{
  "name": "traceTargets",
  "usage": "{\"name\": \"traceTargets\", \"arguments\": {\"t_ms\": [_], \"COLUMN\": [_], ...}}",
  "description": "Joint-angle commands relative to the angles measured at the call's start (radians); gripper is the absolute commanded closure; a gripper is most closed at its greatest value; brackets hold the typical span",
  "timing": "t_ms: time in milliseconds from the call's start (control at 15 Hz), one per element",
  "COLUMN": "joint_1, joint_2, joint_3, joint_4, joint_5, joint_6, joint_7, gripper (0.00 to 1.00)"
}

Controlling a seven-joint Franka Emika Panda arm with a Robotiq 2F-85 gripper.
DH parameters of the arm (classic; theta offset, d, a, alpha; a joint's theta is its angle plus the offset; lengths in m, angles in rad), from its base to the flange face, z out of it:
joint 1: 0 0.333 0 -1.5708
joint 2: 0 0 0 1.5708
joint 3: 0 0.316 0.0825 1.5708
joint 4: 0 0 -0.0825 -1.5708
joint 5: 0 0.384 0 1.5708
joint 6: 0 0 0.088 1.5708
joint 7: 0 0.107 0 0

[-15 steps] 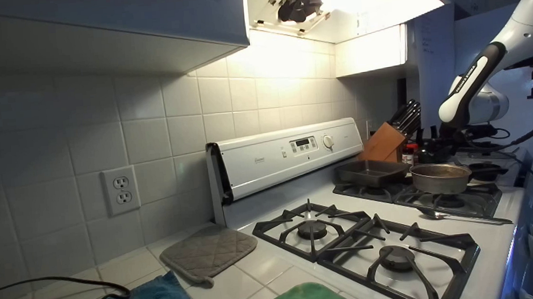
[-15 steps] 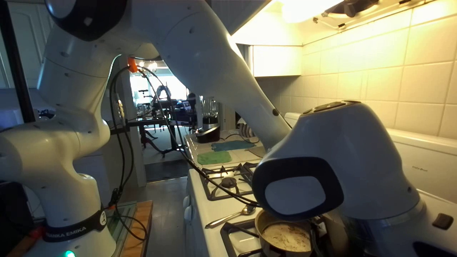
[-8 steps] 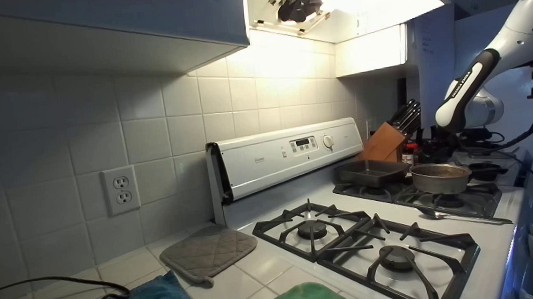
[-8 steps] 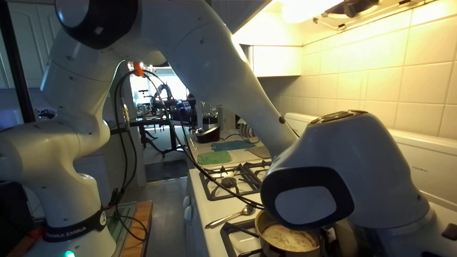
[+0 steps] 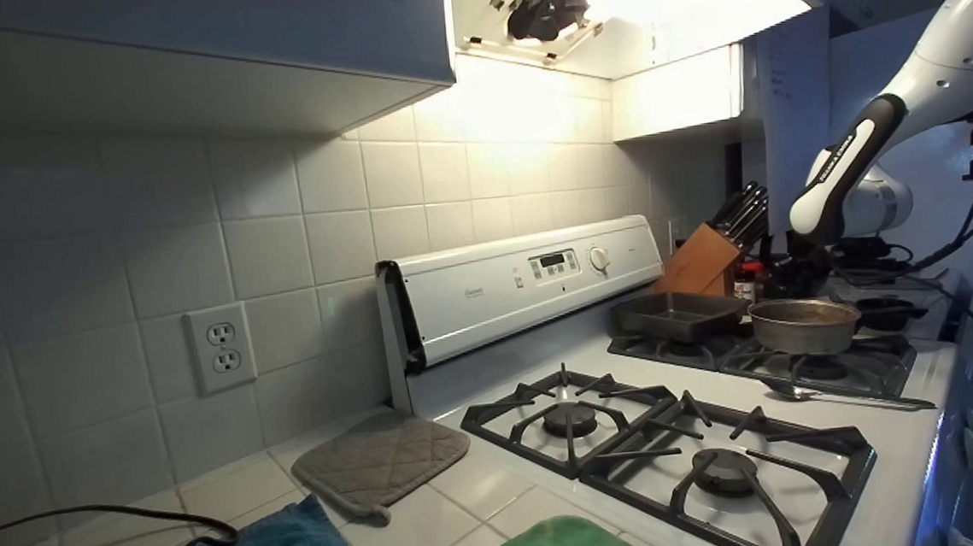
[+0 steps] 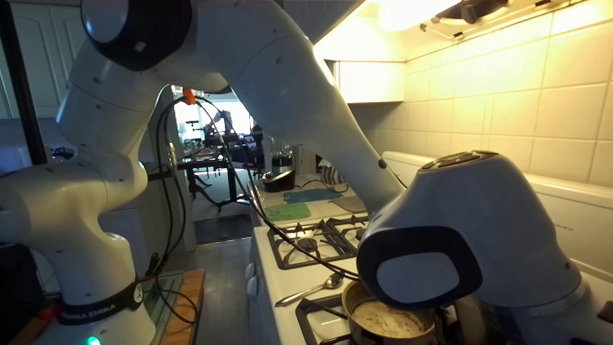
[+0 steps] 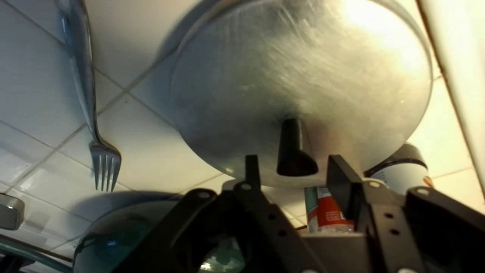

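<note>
In the wrist view my gripper [image 7: 293, 163] stands open, its fingers [image 7: 343, 178] partly drawn in on either side of a black handle [image 7: 297, 148]. Visible gaps separate the handle from both fingers, so I see no contact. The handle rises from a round, brushed metal lid [image 7: 303, 64], which fills the upper part of that view above white tile. In an exterior view the gripper [image 5: 799, 268] is a dark, unclear shape behind the metal pot [image 5: 805, 326]. Its fingers are outside the opposite camera's picture, and the lid is not seen there either.
A fork [image 7: 89, 102] lies left of the lid. Near the fingers are a red-labelled jar [image 7: 329, 208], a white-labelled container [image 7: 403, 174] and a glossy green object [image 7: 117, 235]. A knife block [image 5: 696, 263], dark square pan [image 5: 680, 315] and spoon [image 6: 311, 291] surround the pot's side of the stove.
The arm has shifted slightly and lowered, leftward in one exterior view and rightward in the other, slowing lately. The jaws have drawn partly together. Pot, pan and spoon stay put.
</note>
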Motion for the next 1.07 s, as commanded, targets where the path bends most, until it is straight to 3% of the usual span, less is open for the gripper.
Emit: {"name": "traceTargets", "arguments": {"t_ms": [0,267,333,400,533,800,867,1000], "joint_1": [0.005,0.012,0.014,0.015,0.017,0.020,0.021,0.023], "joint_2": [0.020,0.014,0.015,0.015,0.015,0.013,0.013,0.013], "joint_3": [0.001,-0.002,-0.002,-0.003,-0.004,-0.007,-0.010,-0.012], "joint_4": [0.018,0.010,0.011,0.011,0.009,0.005,0.003,0.002], "joint_5": [0.010,0.008,0.008,0.008,0.007,0.007,0.007,0.007], "joint_6": [0.017,0.015,0.013,0.010,0.007,0.001,-0.002,-0.004], "joint_7": [0.018,0.019,0.020,0.020,0.021,0.024,0.026,0.029], "gripper": [0.23,0.01,0.28,0.36,0.43,0.72,0.32,0.31]}}
